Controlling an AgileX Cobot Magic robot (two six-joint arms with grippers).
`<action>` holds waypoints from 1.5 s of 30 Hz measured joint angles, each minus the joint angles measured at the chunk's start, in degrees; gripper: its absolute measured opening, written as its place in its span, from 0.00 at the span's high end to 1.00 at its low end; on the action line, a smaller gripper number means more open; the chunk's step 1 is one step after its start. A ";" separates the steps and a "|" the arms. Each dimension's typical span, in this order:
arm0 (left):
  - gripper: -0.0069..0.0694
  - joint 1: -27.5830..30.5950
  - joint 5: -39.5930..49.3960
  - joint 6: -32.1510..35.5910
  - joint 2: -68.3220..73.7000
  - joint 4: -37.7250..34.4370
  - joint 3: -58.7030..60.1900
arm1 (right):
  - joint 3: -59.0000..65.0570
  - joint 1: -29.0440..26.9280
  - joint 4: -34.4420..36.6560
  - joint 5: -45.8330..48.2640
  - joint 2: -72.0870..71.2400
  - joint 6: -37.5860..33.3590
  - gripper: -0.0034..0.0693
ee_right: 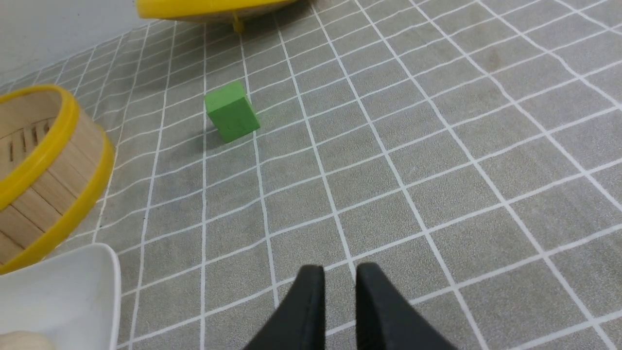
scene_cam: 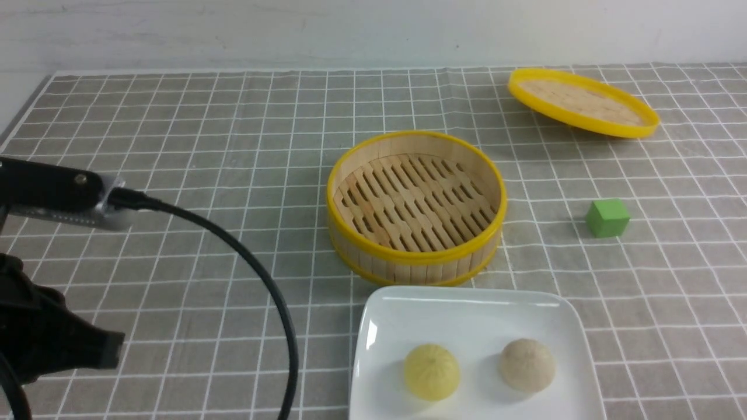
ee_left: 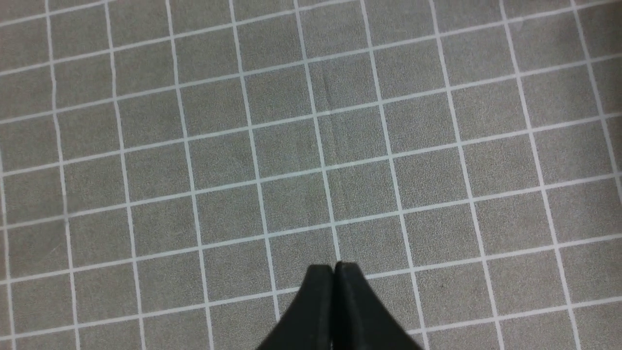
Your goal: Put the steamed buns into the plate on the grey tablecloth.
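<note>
1. Two steamed buns sit on the plate [scene_cam: 373, 326], apart from each other: one pale yellow bun [scene_cam: 432, 371] and one beige-white bun [scene_cam: 527, 365].
2. One plate lies on the grey tablecloth [scene_cam: 233, 146], just in front of one steamer basket [scene_cam: 415, 205], which holds no bun.
3. One lid [scene_cam: 582, 101] and one green cube [scene_cam: 607, 217] lie farther right.
4. Left end effector [ee_left: 334, 266]: fingers pressed together, gripping nothing.
5. Right end effector [ee_right: 339, 272]: narrow gap between fingers, empty.

Grey fabric tablecloth [scene_cam: 175, 175] gridded with thin white lines, spread flat. At centre, round bamboo steamer basket [scene_cam: 416, 207] with yellow rim. Just nearside of basket, glossy white square plate [scene_cam: 467, 315]. Right of basket, small green cube [scene_cam: 607, 217]. Beyond, far right, flat yellow-rimmed round lid [scene_cam: 582, 101].
</note>
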 joint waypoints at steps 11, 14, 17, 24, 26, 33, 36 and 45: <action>0.88 0.00 0.29 -2.87 -7.88 2.24 0.00 | 0.00 0.00 1.23 0.31 0.00 -0.80 0.77; 0.88 0.00 1.43 -2.87 -10.03 2.88 0.00 | 0.00 0.00 1.17 0.13 0.00 -3.25 0.77; 0.88 0.00 4.09 -3.34 -14.02 3.13 0.00 | 0.00 0.00 1.10 -0.26 0.00 -9.33 0.76; 0.88 0.00 3.20 -8.95 -23.83 2.05 5.11 | 0.00 0.00 1.10 -0.27 0.00 -12.91 0.75; 0.88 0.00 -1.01 -9.34 -26.24 1.32 9.34 | 0.00 0.00 1.10 -0.31 0.00 -13.07 0.75; 0.88 0.00 -27.75 -18.74 -30.84 -3.30 23.45 | 0.00 0.00 1.10 -0.31 0.00 -13.25 0.74; 0.87 0.00 -33.69 -22.19 -30.84 -4.19 25.20 | 0.00 0.00 1.10 -0.31 0.00 -13.27 0.74; 0.86 0.00 -38.32 -25.30 -30.84 -0.60 26.90 | 0.00 0.00 1.10 -0.31 0.00 -13.32 0.73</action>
